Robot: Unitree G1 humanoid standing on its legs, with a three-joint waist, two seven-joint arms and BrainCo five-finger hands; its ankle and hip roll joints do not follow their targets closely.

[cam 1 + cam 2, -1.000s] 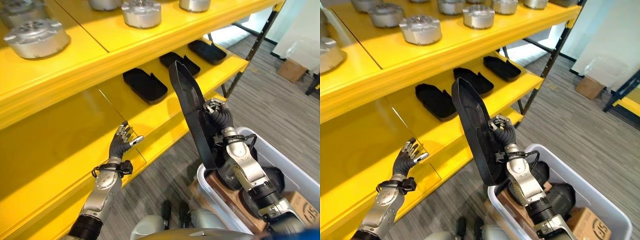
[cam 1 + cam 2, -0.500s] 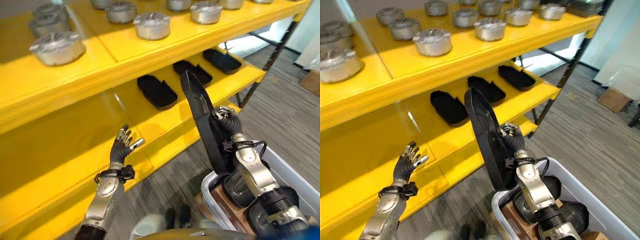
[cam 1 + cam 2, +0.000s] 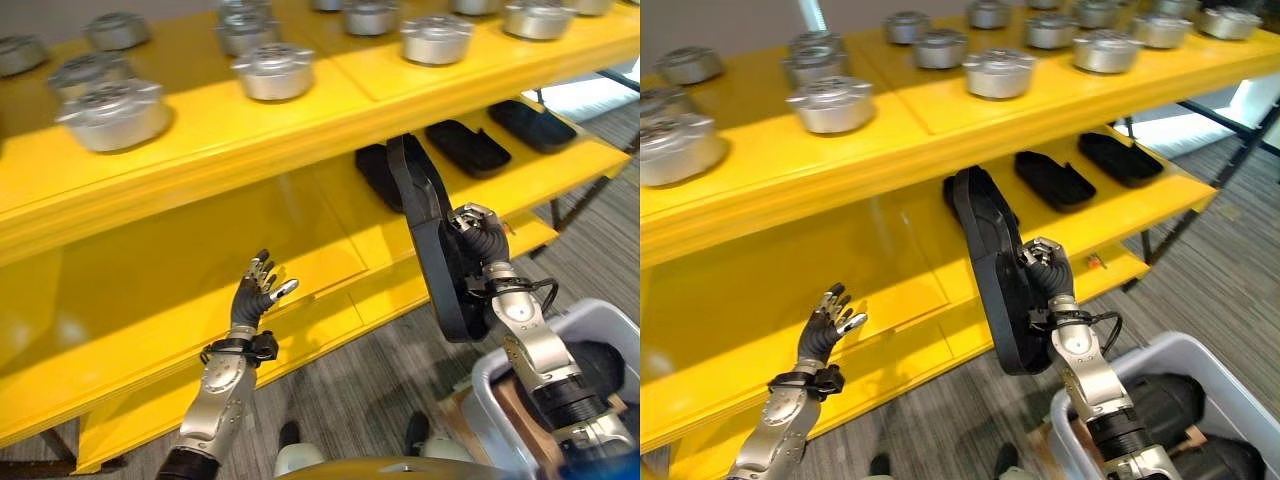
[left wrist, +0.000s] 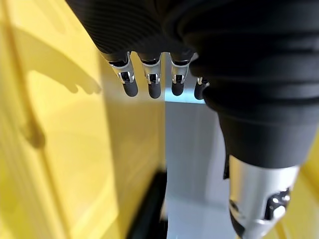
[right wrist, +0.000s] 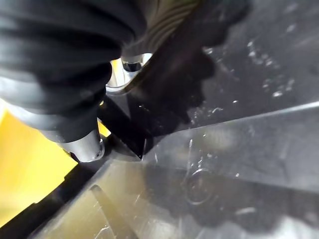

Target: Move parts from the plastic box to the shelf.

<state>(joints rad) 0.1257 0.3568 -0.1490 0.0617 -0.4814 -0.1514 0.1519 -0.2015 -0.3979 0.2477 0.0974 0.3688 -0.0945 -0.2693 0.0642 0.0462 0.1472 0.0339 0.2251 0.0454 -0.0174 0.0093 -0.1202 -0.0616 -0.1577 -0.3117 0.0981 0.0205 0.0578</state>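
While three black parts point(image 3: 1095, 170) lie shelved, right hand point(image 3: 1045, 272) grips another.

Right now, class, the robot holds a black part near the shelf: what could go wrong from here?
1. The long black part stands nearly upright in the right hand, gripped partway up, so it may tip or slip.
2. Its top end sits close to the upper shelf edge and could knock it.
3. The left hand is open, giving no support.

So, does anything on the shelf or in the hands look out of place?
Nothing stands out. The right hand holds a black part upright before the shelf; the other black parts lie flat, and the left hand is open.
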